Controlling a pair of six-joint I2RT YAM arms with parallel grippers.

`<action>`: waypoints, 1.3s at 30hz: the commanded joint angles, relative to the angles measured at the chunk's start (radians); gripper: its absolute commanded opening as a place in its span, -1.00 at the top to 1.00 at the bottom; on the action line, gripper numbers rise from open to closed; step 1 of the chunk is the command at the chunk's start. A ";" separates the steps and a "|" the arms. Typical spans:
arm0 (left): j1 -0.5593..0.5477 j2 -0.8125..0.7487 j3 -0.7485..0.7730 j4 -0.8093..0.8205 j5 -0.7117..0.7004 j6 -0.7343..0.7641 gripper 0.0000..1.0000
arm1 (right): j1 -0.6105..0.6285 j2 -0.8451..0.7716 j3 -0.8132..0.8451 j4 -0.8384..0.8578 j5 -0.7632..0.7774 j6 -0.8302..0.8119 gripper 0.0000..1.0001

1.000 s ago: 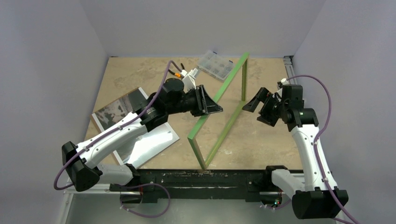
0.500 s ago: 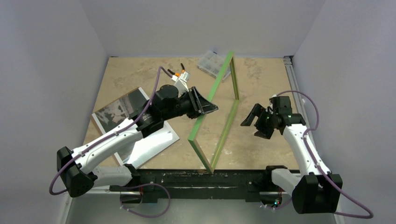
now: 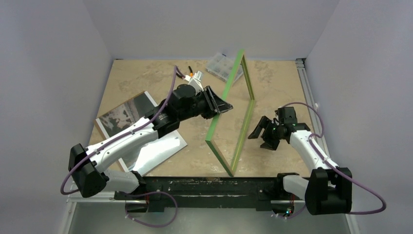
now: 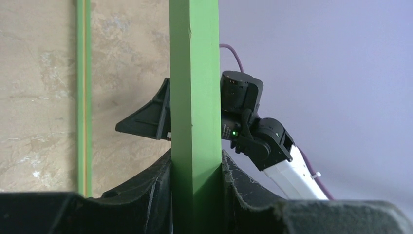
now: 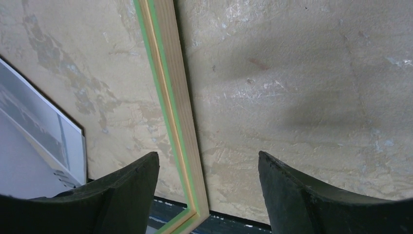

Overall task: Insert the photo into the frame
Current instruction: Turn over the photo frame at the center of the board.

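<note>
While the left hand point(image 3: 221, 105) clamps the upright frame point(image 3: 234, 71) by its top rail, the released right hand point(image 3: 257, 138) hovers beside it; next, probably, laying it back-up.

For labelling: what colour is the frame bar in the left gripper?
Green frame; best in the left wrist view.

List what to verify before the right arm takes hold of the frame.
1. Grip of the left fingers on the frame: ok, clamped on its edge.
2. Frame standing upright: ok.
3. The right fingers open and empty: ok.
4. Right fingers touching the frame: not ok, apart.
5. The photo flat on the table, clear of the frame: ok.
6. Clear pane in place: cannot tell.
</note>
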 commanded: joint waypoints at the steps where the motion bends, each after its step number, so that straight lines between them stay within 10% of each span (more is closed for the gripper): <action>1: 0.000 0.127 -0.041 -0.375 -0.181 0.191 0.96 | 0.014 0.026 -0.020 0.072 0.009 0.013 -0.43; 18: 0.000 0.213 -0.021 -0.424 -0.201 0.235 0.97 | 0.050 0.158 -0.016 0.127 0.146 0.010 -0.15; 39: 0.002 0.403 0.011 -0.609 -0.363 0.280 1.00 | 0.049 0.046 0.171 -0.071 0.337 -0.052 -0.31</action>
